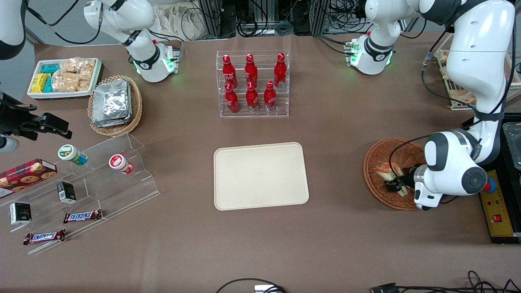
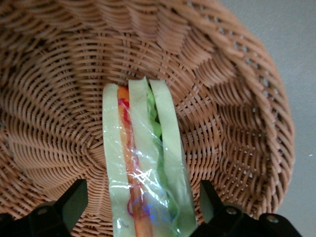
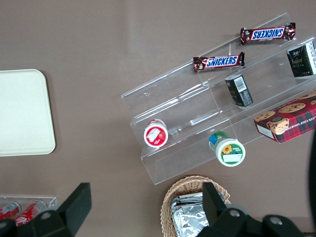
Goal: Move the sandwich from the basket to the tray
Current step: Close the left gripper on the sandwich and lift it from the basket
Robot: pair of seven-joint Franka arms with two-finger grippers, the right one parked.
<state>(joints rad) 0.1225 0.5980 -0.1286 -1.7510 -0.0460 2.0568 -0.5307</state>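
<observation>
Hovering low inside the basket (image 1: 376,162), the tool (image 2: 143,207) has its fingers (image 2: 74,202) spread, one on each side of the sandwich (image 2: 145,168), not closed on it. Sandwich lies on the basket's woven floor, wrapped in clear film, white bread slices with orange and green filling on edge in the wrist view. From the front, the sandwich (image 1: 386,173) is partly covered by the arm's wrist. Basket sits on the brown surface (image 1: 333,134) toward the working arm's end, well apart from the tray (image 1: 260,176), which lies flat mid-surface with nothing on it. Rack of red bottles (image 1: 253,83) stands farther from the front camera than the tray.
</observation>
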